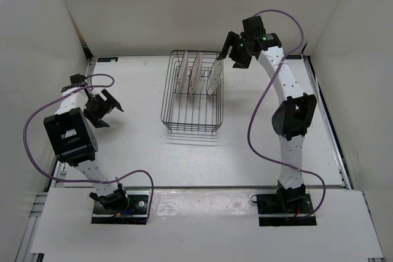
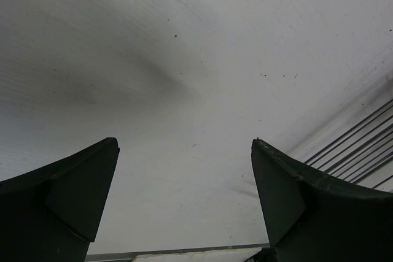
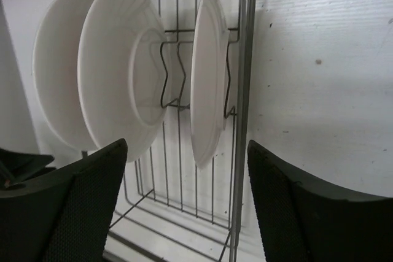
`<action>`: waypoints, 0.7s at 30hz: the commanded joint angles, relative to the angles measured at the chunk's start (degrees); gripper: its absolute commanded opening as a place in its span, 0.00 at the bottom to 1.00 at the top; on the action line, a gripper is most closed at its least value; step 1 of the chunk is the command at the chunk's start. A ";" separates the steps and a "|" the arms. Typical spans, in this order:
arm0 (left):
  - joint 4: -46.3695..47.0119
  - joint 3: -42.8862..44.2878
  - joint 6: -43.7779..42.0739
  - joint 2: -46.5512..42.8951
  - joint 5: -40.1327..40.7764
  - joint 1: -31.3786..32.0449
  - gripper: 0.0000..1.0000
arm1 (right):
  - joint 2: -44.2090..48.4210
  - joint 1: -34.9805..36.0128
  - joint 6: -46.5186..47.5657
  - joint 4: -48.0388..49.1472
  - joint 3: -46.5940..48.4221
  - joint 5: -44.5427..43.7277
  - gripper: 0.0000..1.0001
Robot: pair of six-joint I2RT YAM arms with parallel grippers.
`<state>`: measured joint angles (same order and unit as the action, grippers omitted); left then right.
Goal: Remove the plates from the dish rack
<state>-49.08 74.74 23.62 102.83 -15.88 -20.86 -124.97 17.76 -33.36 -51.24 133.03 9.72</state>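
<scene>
three white plates [image 1: 196,73] stand on edge at the 12 o'clock end of the dish rack [image 1: 191,121]. they look hard, slippery and easy to break, so pinch a top rim. the right gripper [image 1: 230,56] and left gripper [image 1: 105,110] are both spread wide and empty.

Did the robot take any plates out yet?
Nothing is out yet: all three plates stand upright in the dish rack. In hand: the right claw is open and pointed at the end plate by the rack's right side, not gripping it. The left claw is open over the table, away from the rack. Left to do: all three plates.
</scene>
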 commanded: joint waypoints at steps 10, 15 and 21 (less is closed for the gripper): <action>1.44 -1.17 -0.15 -1.75 -0.82 6.70 1.00 | -6.34 7.98 8.31 2.90 1.44 -21.49 0.63; 1.36 -1.00 1.77 -1.40 -0.99 7.77 1.00 | -8.27 9.40 9.11 5.10 2.49 -24.92 0.58; 1.09 -2.40 3.19 -2.36 -1.08 7.77 1.00 | -9.15 10.72 9.72 6.33 3.37 -27.02 0.36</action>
<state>-48.31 73.54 25.76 102.85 -16.14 -12.95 -133.56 28.16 -24.88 -47.92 133.45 -13.96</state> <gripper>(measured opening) 0.998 0.386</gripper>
